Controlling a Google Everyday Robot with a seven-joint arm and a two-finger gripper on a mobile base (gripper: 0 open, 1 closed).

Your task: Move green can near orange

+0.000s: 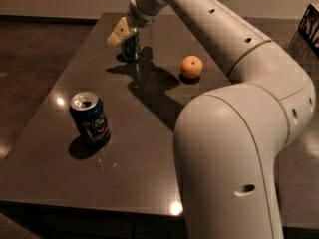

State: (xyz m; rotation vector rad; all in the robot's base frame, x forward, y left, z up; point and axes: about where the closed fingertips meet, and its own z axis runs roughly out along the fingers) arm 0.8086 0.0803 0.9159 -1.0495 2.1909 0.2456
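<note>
The gripper (124,35), at the far end of the table just at the top of the green can (131,47), is pale cream-yellow; the can is dark green with pale markings; the orange (191,66) is bright orange; the blue can (90,118) is deep blue with a white label and silver top; the arm (234,133) is off-white with small dark dots; the table (134,153) is glossy dark grey-brown.

Dark, glossy bench (134,178), spots of light reflected on its surface; three things on it. Green can (131,47) upright near the far edge, gripper (123,33) right at its top; orange (191,66) to the can's right, apart from it; dark blue can (90,117) upright, top opened, toward the near left, well apart from both.
</note>
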